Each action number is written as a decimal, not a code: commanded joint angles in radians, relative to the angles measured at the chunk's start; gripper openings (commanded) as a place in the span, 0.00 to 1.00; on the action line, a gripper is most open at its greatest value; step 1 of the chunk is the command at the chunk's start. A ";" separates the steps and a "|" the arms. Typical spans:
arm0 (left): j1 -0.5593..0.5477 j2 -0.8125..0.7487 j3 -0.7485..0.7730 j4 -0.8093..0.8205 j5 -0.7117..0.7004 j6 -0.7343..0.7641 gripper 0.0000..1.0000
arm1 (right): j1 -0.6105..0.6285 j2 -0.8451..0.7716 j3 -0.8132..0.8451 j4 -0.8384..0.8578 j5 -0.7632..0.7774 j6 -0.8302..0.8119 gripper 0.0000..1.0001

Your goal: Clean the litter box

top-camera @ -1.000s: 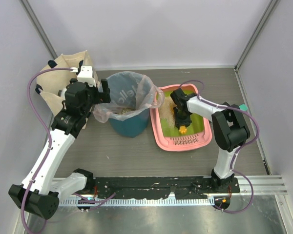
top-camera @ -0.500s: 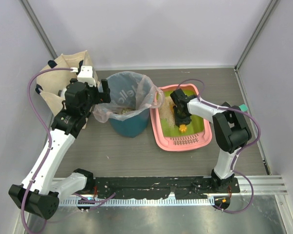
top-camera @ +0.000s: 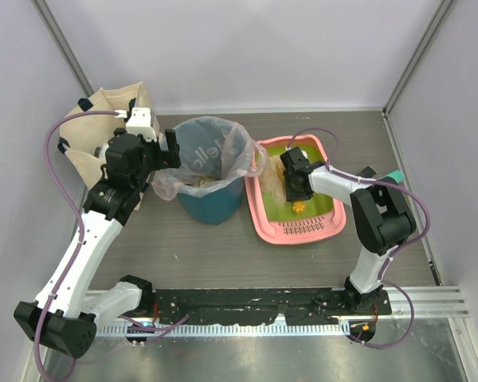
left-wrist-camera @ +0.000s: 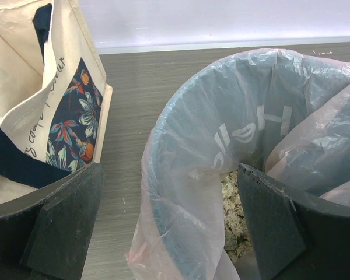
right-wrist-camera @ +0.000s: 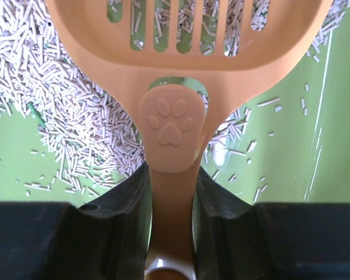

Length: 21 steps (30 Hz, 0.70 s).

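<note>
At far left stood a cloth tote bag [top-camera: 99, 131]. Beside it the left gripper [top-camera: 169, 150] hung with its jaws spread wide astride the rim of the teal bin [top-camera: 211, 203], clasping nothing. Right of the bin, the pink litter box [top-camera: 303, 232] lay on the table [top-camera: 183, 247]. Inside it, the right gripper [right-wrist-camera: 172, 192] was clamped on the handle of the orange scoop [right-wrist-camera: 181, 64], over the litter [right-wrist-camera: 76, 105].
</note>
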 commanded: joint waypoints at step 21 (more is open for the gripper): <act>-0.005 -0.020 0.002 0.049 0.031 -0.004 1.00 | -0.009 -0.247 -0.208 0.195 -0.029 -0.052 0.01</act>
